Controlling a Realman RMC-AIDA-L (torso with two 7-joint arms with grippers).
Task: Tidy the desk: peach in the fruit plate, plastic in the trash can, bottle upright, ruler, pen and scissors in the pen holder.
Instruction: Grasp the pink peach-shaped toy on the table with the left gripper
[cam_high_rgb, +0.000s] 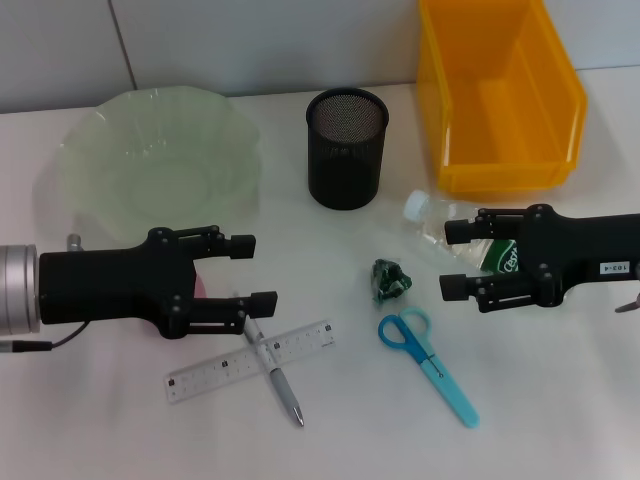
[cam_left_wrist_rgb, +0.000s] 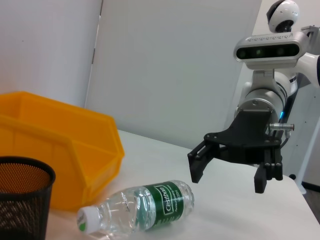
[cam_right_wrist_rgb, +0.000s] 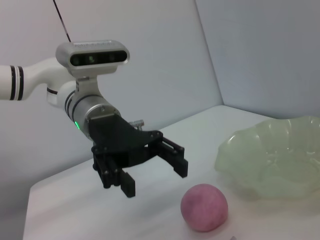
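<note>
Left gripper (cam_high_rgb: 256, 272) hangs wide open right over the matte pink peach (cam_right_wrist_rgb: 204, 207), near the green plate (cam_high_rgb: 110, 150). Right gripper (cam_high_rgb: 451, 260), also spread wide, hovers over the toppled bottle (cam_left_wrist_rgb: 137, 208).

White desk (cam_high_rgb: 560, 420); pale grey panelled wall (cam_high_rgb: 250, 40).

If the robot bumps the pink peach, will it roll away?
Probably. The peach looks round like a ball and sits loose on the flat table, so a nudge would likely send it rolling. Its skin looks matte, so it may not be very slippery. The left gripper hangs just above it with open jaws, so closing now would not trap it.
</note>
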